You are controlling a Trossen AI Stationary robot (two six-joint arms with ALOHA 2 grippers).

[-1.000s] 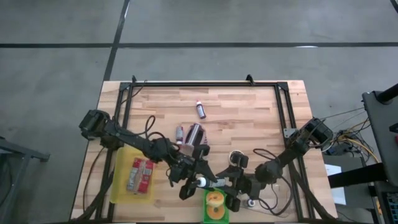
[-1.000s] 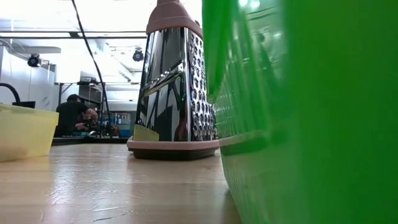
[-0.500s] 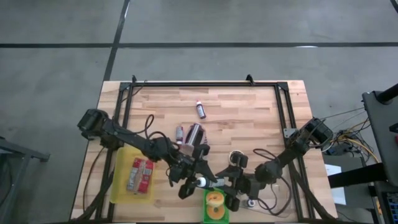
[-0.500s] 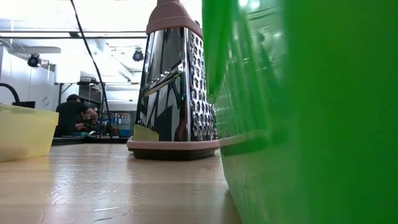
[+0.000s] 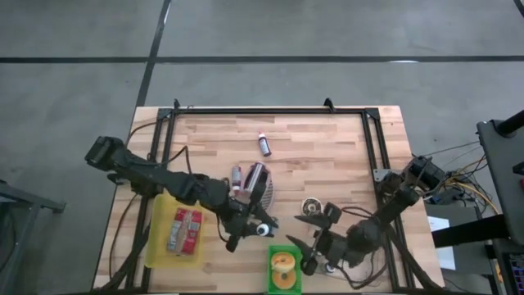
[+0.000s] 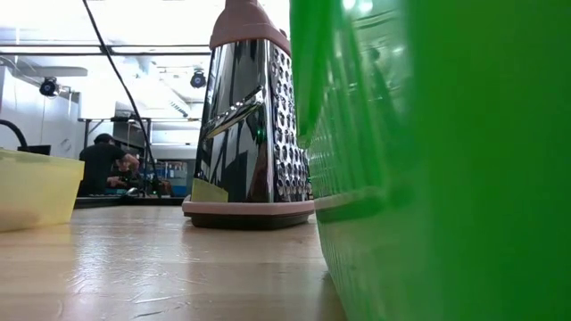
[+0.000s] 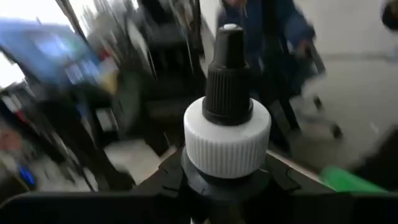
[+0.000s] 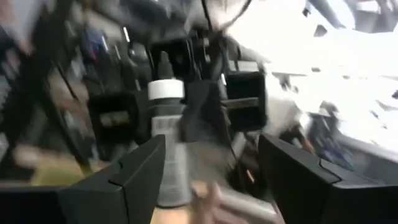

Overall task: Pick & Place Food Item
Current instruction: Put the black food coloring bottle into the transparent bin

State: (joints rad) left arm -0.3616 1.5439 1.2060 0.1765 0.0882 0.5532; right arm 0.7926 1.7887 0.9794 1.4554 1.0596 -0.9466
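Observation:
My left gripper (image 5: 248, 229) is shut on a small dark bottle with a white ribbed cap and a black nozzle (image 5: 263, 231), near the table's front middle. The cap stands in the middle of the left wrist view (image 7: 227, 134). My right gripper (image 5: 304, 235) is open and empty, just right of the bottle. In the right wrist view its two fingers stand on either side of the bottle (image 8: 166, 149) but apart from it. A green container (image 5: 283, 271) with two round yellow-orange food items (image 5: 283, 263) sits at the front edge. My left gripper holds the bottle by its body below the cap (image 7: 225, 180). The cap hides the place of contact in the left wrist view. The bottle stands upright, across the fingers, and its nozzle end (image 5: 265, 231) points up.
A metal grater (image 5: 259, 177) (image 6: 250, 125) stands mid-table, with a small bottle (image 5: 236, 175) beside it and a dark red bottle (image 5: 264, 144) farther back. A yellow bin (image 5: 160, 243) holds red packets at front left. A round jar (image 5: 311, 206) is beside my right arm.
My right gripper has opened wider beside the bottle. My left gripper has kept hold of the bottle and carried it a little toward the far left. The left arm's base has swung left.

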